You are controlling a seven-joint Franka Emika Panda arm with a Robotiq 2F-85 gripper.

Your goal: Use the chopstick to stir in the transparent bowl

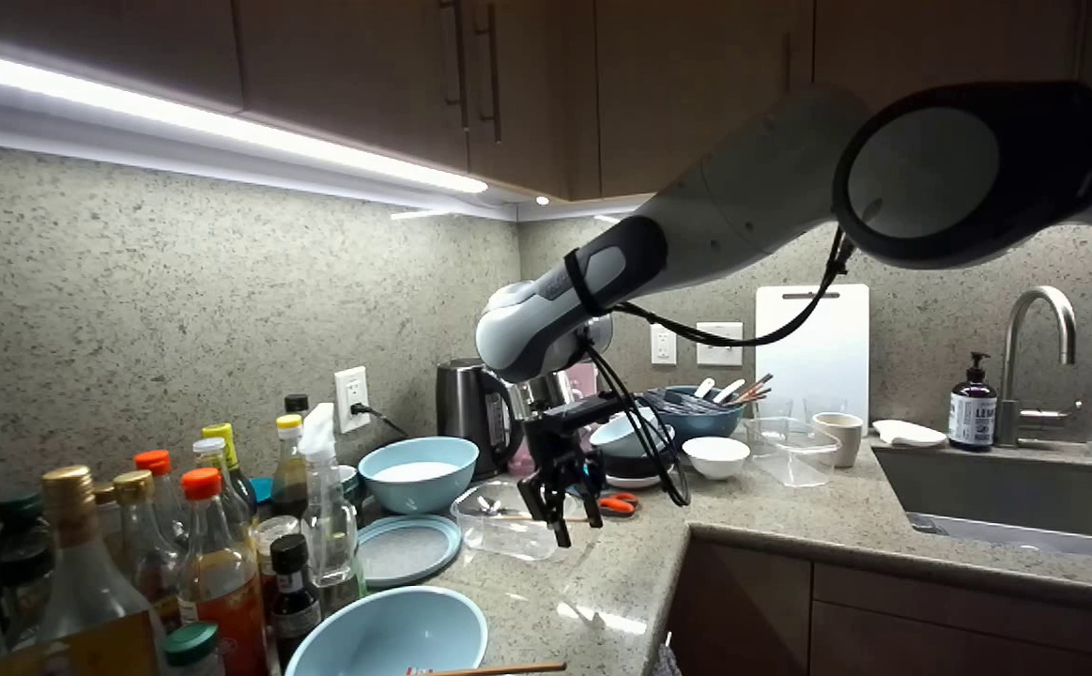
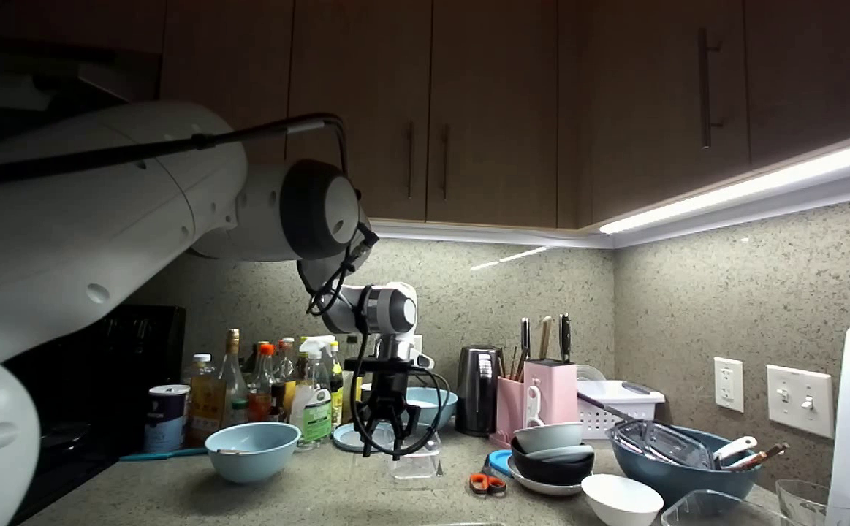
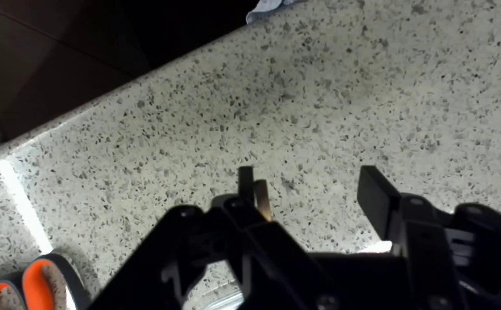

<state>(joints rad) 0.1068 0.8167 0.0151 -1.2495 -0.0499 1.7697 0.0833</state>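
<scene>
The transparent bowl (image 1: pixel 505 542) is a clear see-through vessel on the counter, below and beside my gripper (image 1: pixel 578 529). It also shows in an exterior view (image 2: pixel 417 467), and a sliver of it shows at the bottom of the wrist view (image 3: pixel 228 300). A thin tan chopstick (image 1: pixel 515 517) lies across the bowl's top, its end sticking out towards the gripper. In the wrist view its end (image 3: pixel 262 202) shows just inside the left finger; I cannot tell whether they touch. My gripper (image 3: pixel 306 185), also in an exterior view (image 2: pixel 382 451), points down with its fingers wide apart.
A light-blue bowl (image 1: pixel 395 629) with another stick (image 1: pixel 499 669) stands near the counter's front. Orange-handled scissors (image 1: pixel 619 505) lie beside the gripper. A blue plate (image 1: pixel 409 551), a second blue bowl (image 1: pixel 419 479) and several bottles (image 1: pixel 217 563) line the wall. The counter edge (image 3: pixel 140 82) is close.
</scene>
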